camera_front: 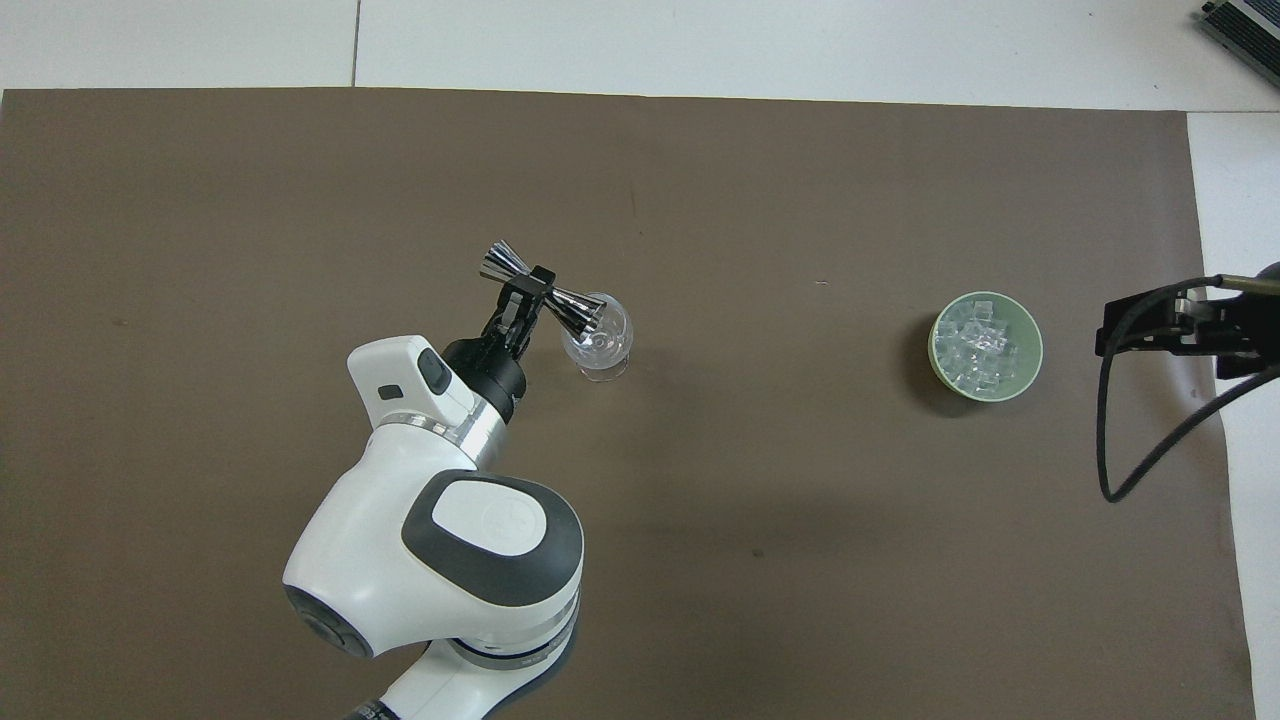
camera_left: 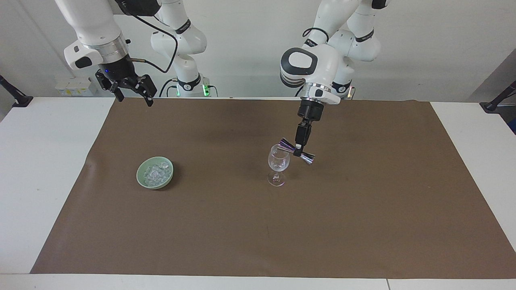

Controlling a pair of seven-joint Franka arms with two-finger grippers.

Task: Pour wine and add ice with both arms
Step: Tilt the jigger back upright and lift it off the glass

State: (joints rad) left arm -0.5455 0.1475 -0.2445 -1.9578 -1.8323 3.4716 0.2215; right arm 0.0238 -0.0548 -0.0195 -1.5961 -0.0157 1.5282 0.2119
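— White table [camera_left: 48, 169], brown mat [camera_left: 363, 209] over the middle. Wine glass [camera_left: 278, 166] upright at centre?

— Upright. Left gripper [camera_left: 298, 152] over the mat just beside the glass, clamped on a steel jigger [camera_left: 297, 152] tipped at the rim. Toward the right arm's end from the glass: green bowl [camera_left: 141, 179] holding ice [camera_left: 155, 172].

— Right gripper [camera_left: 132, 96]?

— Waiting high above the mat's right edge, jaws apart, holding nothing.

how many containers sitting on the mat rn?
2: a stemmed wine glass mid-mat under the tilted jigger, and a pale green bowl of ice toward the right arm's end.
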